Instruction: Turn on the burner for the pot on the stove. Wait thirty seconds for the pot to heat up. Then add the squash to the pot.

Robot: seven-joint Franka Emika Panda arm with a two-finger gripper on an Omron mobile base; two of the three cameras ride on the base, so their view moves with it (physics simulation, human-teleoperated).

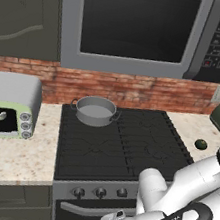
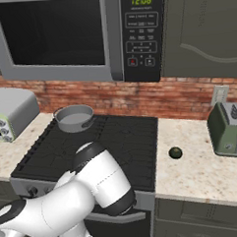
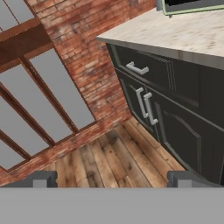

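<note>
On the counter at far left stands the pale-green toaster oven [image 1: 6, 107], with its door handle and three round dials facing forward. To its right sits the stove [image 1: 121, 144], a black gas range with cast-iron grates and a steel front strip carrying round knobs [image 1: 100, 192] above a bar handle. The pot [image 1: 95, 110] rests on the rear-left burner [image 1: 99, 123], close to the brick backsplash; its pale grey inside holds nothing, and no flame can be made out under it at this resolution. A microwave [image 1: 141, 28] is mounted above the stove, its clock reading 12:08. Further right, on the speckled counter just beside the stove's right edge, lies the squash [image 2: 175, 153], well apart from the pot. A green toaster [image 2: 230, 129] stands at far right, below a wall outlet [image 2: 218, 94]. The white arm is folded low in front of the stove. The gripper [image 3: 112, 179] points away toward dark lower cabinets [image 3: 175, 113], a wooden floor and a brick wall; its fingertips [image 3: 43, 178] stand wide apart, holding nothing.
</note>
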